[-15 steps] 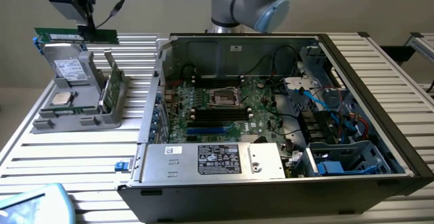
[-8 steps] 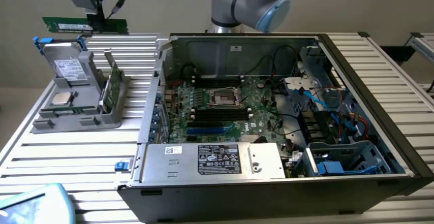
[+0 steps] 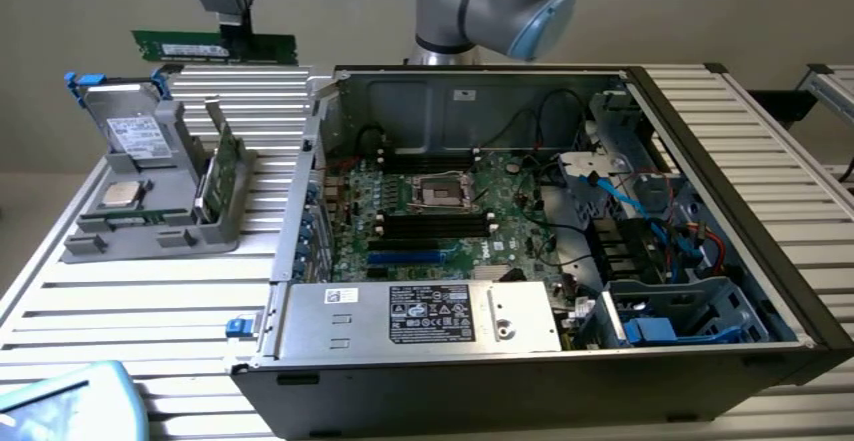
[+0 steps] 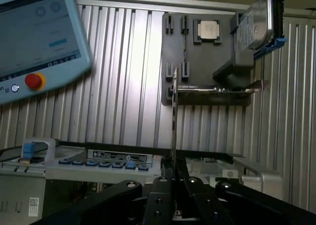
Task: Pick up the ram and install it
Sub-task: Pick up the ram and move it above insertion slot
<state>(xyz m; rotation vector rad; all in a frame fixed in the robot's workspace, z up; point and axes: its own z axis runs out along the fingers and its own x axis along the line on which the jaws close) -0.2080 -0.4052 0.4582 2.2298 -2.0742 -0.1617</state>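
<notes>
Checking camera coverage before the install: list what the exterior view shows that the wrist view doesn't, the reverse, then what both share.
Exterior view: the motherboard inside the open case, the ram seen broadside. Wrist view: a red button on the pendant, the ram edge-on. Both: the ram held in the shut fingers, the grey holder with its hard drive.

The ram (image 3: 214,48) is green with dark chips. The fingers (image 4: 160,198) are black. The counter (image 3: 134,311) is silvery-white, ribbed in parallel slats. Grey holder (image 3: 94,246), blue clips (image 3: 80,81), green motherboard (image 3: 507,201), black case (image 3: 534,401), red button (image 4: 33,80).
</notes>
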